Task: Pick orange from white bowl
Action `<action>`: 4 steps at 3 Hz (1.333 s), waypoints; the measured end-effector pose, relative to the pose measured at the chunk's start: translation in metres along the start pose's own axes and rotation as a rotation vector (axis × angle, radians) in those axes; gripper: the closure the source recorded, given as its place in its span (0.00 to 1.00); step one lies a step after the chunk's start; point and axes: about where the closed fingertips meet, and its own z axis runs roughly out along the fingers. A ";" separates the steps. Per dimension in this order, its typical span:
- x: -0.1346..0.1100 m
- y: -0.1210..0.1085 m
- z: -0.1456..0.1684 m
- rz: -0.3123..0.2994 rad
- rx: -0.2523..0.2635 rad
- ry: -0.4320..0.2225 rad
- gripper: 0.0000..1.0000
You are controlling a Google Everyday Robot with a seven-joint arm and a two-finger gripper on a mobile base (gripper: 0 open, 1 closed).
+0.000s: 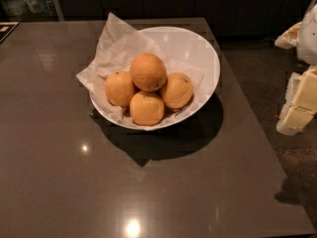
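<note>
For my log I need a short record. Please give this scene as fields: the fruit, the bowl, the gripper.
target: orange, on top of the pile, not held
other fruit: three smaller fruits beneath it
container: white bowl, lined with paper, on the table
gripper: gripper at the right edge, beside the table, apart from the bowl

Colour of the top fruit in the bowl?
Deep dull orange, on the large round pebbled orange; camera view. Tool hangs right of grey table.

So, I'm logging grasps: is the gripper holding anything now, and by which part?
Nothing appears held. The gripper is at the right edge, away from the white bowl, where the orange sits on top.
</note>
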 end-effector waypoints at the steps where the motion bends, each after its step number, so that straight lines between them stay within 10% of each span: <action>1: 0.000 0.000 0.000 0.000 0.000 0.000 0.00; 4: -0.113 0.009 -0.011 -0.240 0.024 0.048 0.00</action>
